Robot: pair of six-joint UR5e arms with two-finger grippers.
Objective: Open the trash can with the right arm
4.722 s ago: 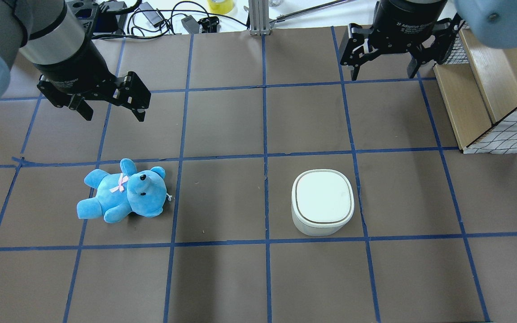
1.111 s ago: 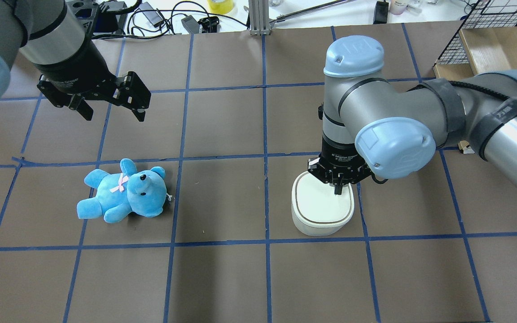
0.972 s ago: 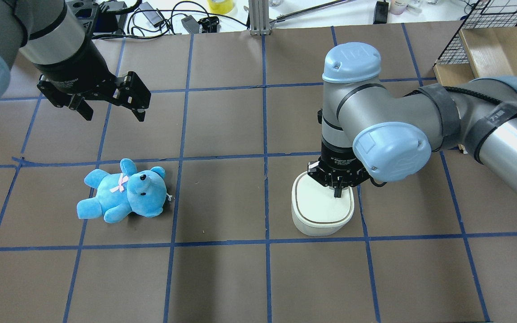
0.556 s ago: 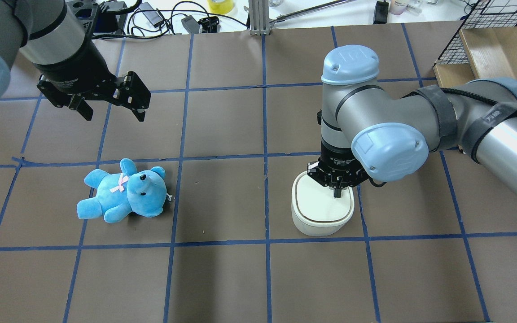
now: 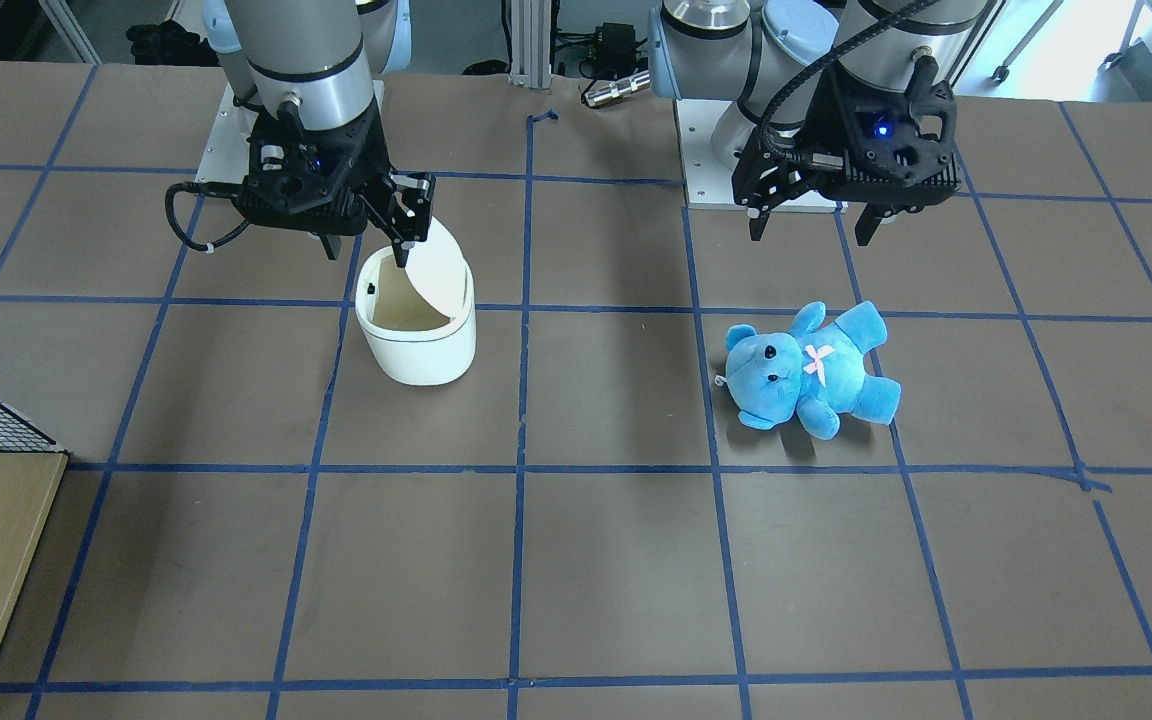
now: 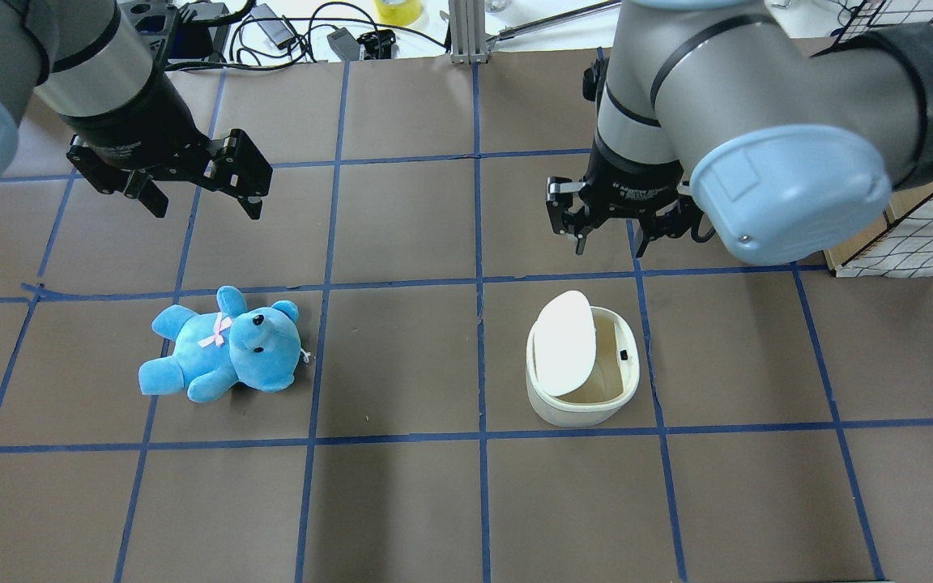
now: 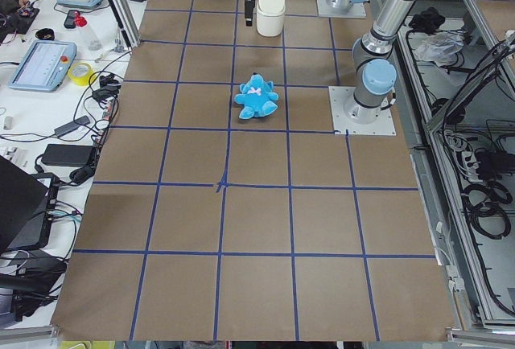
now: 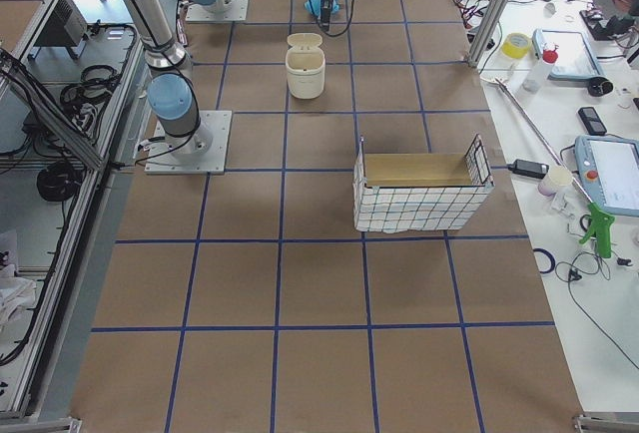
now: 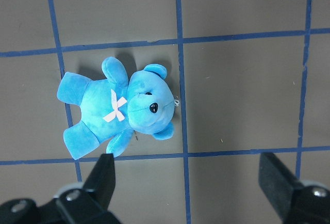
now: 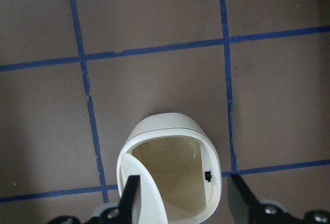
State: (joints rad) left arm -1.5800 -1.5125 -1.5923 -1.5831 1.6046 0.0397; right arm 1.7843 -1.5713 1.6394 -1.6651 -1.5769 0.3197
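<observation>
The white trash can (image 6: pixel 581 405) stands right of the table's middle with its flip lid (image 6: pixel 564 342) tilted up on its left side, so the cream inside shows. It also shows in the front-facing view (image 5: pixel 416 350) and from above in the right wrist view (image 10: pixel 170 131). My right gripper (image 6: pixel 612 241) hangs open and empty above the can's far edge, apart from it; it also shows in the front-facing view (image 5: pixel 366 245). My left gripper (image 6: pixel 195 190) is open and empty, up beyond the blue teddy.
A blue teddy (image 6: pixel 223 346) lies on its back at the table's left, also in the left wrist view (image 9: pixel 118 108). A wire crate with wooden boards (image 6: pixel 912 235) stands at the right edge. Cables and small devices (image 6: pixel 288 32) lie along the far edge.
My right gripper was shut with its tips pressed on the closed lid. It has since risen, moved toward the far side and opened, and the lid has flipped up. The left arm has not moved.
</observation>
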